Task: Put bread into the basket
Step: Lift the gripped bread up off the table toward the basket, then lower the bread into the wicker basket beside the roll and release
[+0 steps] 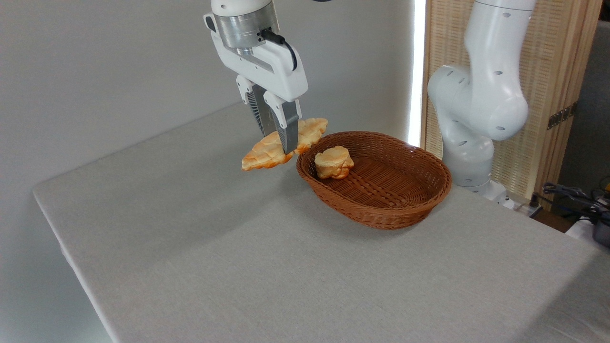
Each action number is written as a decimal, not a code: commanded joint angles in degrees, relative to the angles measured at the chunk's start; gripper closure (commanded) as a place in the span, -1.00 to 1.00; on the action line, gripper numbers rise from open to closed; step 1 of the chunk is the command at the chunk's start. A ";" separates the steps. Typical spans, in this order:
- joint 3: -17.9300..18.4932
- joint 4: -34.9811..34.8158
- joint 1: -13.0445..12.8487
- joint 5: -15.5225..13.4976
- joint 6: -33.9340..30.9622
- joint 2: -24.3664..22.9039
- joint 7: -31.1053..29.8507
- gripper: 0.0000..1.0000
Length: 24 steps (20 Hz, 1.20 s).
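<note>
One long, flat, golden-orange leaf-shaped bread [267, 151] hangs clear of the bench [238, 247], pinched mid-length by the closed white two-finger tool [282, 143]. Right of the tool: oval reddish-brown wicker basket [419, 202], pale round roll [333, 162] inside near the rim. Judgement: carry rightward, clear the rim, release over the bare weave beyond the roll.
</note>
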 commanded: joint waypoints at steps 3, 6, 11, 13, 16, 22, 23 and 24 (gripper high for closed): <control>0.62 -0.92 -0.08 -0.17 -1.59 -4.02 -3.15 -0.11; 0.71 -4.70 -0.08 -0.08 -2.12 -6.22 -2.98 -0.12; 0.97 -10.15 0.09 -0.08 -2.91 -8.07 -2.97 -0.17; 1.32 -12.61 1.31 -0.08 -2.91 -8.51 -2.89 -0.18; 0.98 -16.30 1.85 -0.17 -3.09 -9.39 -2.45 -0.20; 0.62 -18.16 1.50 -0.17 -9.23 -9.22 -2.36 -0.20; 0.62 -18.16 1.41 -0.17 -9.59 -9.04 -2.36 -0.20; 0.62 -18.51 1.33 -0.17 -9.59 -8.87 -2.36 -0.20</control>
